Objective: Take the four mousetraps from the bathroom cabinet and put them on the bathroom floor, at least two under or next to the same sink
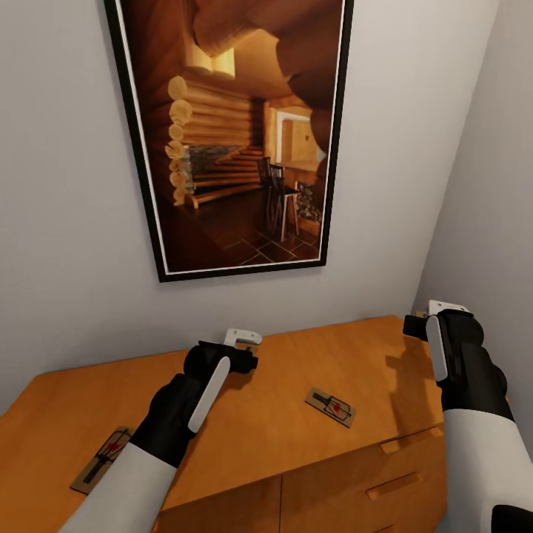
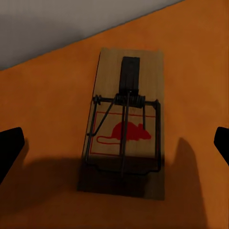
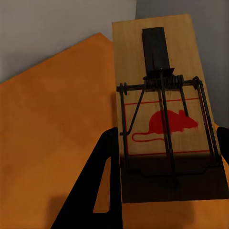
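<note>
Pickup is in hand: the right pincer (image 1: 423, 320) grips one mousetrap (image 3: 164, 109) at the cabinet's (image 1: 296, 437) far right, while the left pincer (image 1: 248, 349) hangs open over another trap (image 2: 125, 125), needing to descend and close.

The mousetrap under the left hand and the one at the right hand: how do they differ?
The left gripper's mousetrap lies flat on the cabinet top, untouched between wide-open fingers; the right gripper's mousetrap is clamped between its fingers. The left one is ringed by orange wood; the right one juts past the cabinet's right edge, against the grey wall. Both are tan boards with dark wire, a black plate and a red mouse print.
</note>
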